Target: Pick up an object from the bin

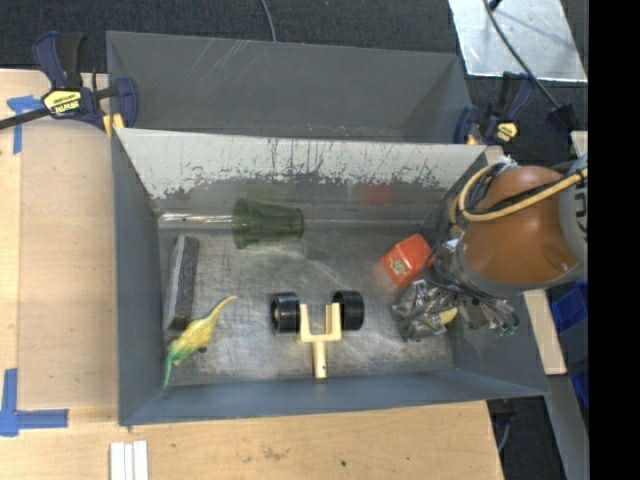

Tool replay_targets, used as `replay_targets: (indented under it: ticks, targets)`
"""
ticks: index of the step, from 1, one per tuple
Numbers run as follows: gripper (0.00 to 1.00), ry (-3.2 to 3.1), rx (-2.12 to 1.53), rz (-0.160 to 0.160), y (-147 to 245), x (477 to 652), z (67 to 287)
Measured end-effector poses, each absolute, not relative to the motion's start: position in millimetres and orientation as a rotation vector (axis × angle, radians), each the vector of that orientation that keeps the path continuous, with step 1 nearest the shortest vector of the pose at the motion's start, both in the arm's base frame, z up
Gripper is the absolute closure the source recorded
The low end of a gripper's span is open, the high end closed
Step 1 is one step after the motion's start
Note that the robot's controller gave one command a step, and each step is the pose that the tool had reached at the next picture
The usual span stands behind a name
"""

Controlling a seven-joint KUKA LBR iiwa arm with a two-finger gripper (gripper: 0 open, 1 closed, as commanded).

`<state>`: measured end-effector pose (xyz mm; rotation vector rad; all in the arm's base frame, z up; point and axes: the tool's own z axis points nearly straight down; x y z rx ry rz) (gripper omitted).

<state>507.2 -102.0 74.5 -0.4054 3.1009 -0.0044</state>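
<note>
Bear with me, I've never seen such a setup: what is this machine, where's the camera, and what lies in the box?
One camera looks down into a grey metal bin from above, somewhat to one side. The machine is a robot arm, capped by an orange wrist cover and reaching in from the right. Below the cover is its pincer, near the bin's front right corner. On the floor lie a dark green cup on its side, an orange block next to the pincer, two black wheels on a pale fork-shaped piece, a yellow-green toy lizard and a dark bar. Whether the pincer holds anything, I cannot tell.

robot lab: arm (520, 238) over metal bin (135, 298)
</note>
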Motion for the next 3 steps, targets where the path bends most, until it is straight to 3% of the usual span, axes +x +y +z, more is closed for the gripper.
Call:
replay_targets:
  ticks: [1, 3]
  targets:
    - [1.0, 3.101, -0.406, -0.004, -102.0, 507.2, 74.4]
    - [1.0, 3.078, -0.631, 0.001, -115.0, 511.5, 184.1]
